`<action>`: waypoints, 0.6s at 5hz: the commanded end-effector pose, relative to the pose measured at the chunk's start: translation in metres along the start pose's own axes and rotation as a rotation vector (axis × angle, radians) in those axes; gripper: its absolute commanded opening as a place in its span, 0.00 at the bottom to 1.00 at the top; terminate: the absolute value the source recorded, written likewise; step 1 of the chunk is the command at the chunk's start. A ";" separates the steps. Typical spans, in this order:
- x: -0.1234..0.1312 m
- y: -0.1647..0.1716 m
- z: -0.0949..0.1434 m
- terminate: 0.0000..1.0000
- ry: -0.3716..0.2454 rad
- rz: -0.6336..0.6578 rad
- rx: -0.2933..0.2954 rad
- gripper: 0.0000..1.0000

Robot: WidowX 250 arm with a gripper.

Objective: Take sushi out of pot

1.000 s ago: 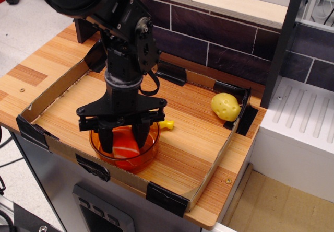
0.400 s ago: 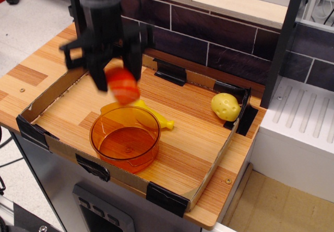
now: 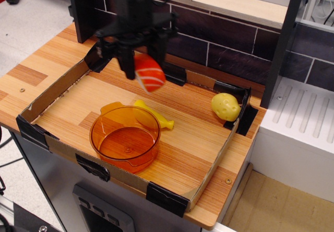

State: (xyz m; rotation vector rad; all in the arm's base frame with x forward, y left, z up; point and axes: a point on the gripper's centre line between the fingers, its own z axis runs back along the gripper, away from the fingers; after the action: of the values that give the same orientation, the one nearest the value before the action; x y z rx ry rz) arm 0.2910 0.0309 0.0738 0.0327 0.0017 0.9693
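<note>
My gripper [image 3: 142, 65] is shut on the sushi [image 3: 148, 73], an orange-red block with white stripes, and holds it in the air over the back middle of the tray, well above the wood. The translucent orange pot [image 3: 125, 138] stands at the tray's front left with nothing inside it. The sushi is up and to the right of the pot, clear of its rim.
A yellow banana-like toy [image 3: 154, 117] lies just behind the pot. A pale yellow potato-like lump [image 3: 225, 106] sits at the tray's right corner. Low cardboard walls [image 3: 211, 164] ring the wooden tray. A dark brick wall [image 3: 219, 33] rises behind.
The gripper lifted the sushi out of the pot, rose high, then moved right and toward the back of the tray. The pot stays in place, now empty.
</note>
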 end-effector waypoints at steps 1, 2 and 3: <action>0.039 0.010 0.005 0.00 -0.171 -0.055 -0.016 0.00; 0.061 0.010 -0.008 0.00 -0.197 -0.016 0.011 0.00; 0.071 0.008 -0.022 0.00 -0.219 -0.019 0.031 0.00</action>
State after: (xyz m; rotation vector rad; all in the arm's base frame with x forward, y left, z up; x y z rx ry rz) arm 0.3193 0.0895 0.0341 0.1824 -0.1279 0.9374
